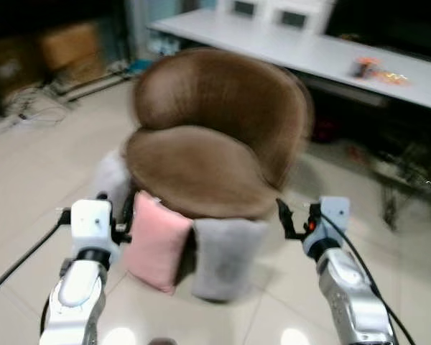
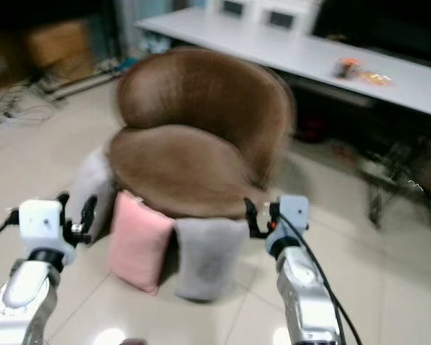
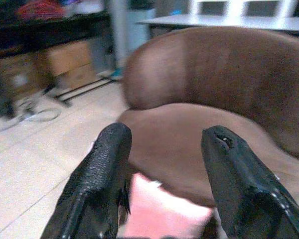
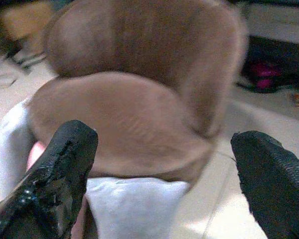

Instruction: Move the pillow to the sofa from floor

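Observation:
A pink pillow (image 1: 154, 248) stands on the tiled floor, leaning against the front of a round brown sofa chair (image 1: 201, 165). Right beside it leans a grey pillow (image 1: 226, 255), and a pale grey one (image 1: 111, 176) rests at the chair's left side. My left gripper (image 1: 118, 214) hangs open just left of the pink pillow's top edge, holding nothing. My right gripper (image 1: 296, 218) is open wide to the right of the grey pillow, level with the seat's front. The left wrist view looks between the fingers (image 3: 104, 164) at the pink pillow (image 3: 164, 214).
A long white table (image 1: 309, 50) runs behind the chair, with an orange object (image 1: 370, 68) on it. Cardboard boxes (image 1: 72, 47) and loose cables (image 1: 29, 108) lie at the back left. A dark-legged piece of furniture (image 1: 409, 180) stands at the right.

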You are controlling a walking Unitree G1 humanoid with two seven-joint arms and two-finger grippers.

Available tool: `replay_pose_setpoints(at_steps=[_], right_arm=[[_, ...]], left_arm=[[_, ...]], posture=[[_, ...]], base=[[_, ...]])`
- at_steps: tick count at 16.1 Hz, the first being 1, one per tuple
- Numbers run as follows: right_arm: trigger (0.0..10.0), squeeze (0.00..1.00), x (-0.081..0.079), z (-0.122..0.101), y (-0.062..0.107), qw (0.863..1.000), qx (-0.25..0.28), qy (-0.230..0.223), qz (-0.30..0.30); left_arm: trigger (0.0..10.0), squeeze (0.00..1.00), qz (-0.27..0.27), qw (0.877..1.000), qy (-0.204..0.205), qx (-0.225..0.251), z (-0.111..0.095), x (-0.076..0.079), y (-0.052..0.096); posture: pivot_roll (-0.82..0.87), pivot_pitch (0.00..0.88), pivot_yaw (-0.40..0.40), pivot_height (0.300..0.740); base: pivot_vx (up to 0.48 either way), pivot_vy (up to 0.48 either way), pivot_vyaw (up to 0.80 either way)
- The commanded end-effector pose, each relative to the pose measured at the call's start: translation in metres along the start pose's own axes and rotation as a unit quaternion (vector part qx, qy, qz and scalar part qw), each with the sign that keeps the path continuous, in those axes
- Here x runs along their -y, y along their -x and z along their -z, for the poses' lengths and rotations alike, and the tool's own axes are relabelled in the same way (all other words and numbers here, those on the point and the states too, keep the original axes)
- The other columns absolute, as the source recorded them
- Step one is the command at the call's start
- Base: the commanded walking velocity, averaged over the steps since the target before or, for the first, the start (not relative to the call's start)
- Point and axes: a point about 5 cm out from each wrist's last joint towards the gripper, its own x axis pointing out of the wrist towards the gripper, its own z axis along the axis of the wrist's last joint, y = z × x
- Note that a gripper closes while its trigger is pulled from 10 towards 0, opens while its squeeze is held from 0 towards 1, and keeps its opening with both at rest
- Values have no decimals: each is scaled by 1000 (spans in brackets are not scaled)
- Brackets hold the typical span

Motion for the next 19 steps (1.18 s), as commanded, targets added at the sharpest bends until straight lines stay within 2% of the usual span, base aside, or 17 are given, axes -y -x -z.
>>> replay_pose_setpoints(at_steps=[1, 7, 11, 14, 16, 19], right_arm=[[10000, 0, -3, -5, -2, 1000, 4, 1, -9], [10000, 0, -4, -3, -5, 1000, -4, 4, -15], [10000, 0, -6, 0, -4, 999, -17, 9, -38], [10000, 0, -7, 8, 5, 996, -39, 11, -77], [10000, 0, -4, 6, 9, 998, -25, -7, -52], [10000, 0, -4, 4, 14, 999, -7, -22, -37]], left_arm=[[10000, 0, 7, 1000, 0, 0, -1, 2, 0], [10000, 0, 10, 1000, -7, 1, 1, 2, 1], [10000, 0, 23, 999, -33, 3, 2, 2, 4], [10000, 0, 31, 999, -38, 6, 3, 0, 1], [10000, 0, 42, 998, -45, 13, 0, -4, -4], [10000, 0, 53, 997, -44, 22, -4, -2, -9]], posture=[[39, 0, -103, 740], [44, 0, -112, 740], [45, 0, -101, 740], [22, 0, -30, 740], [2, 0, 47, 740], [-16, 0, 73, 740]], base=[[442, 0, 800], [439, 0, 0], [433, 0, 0], [112, 0, 0], [0, 0, 0], [0, 0, 0]])
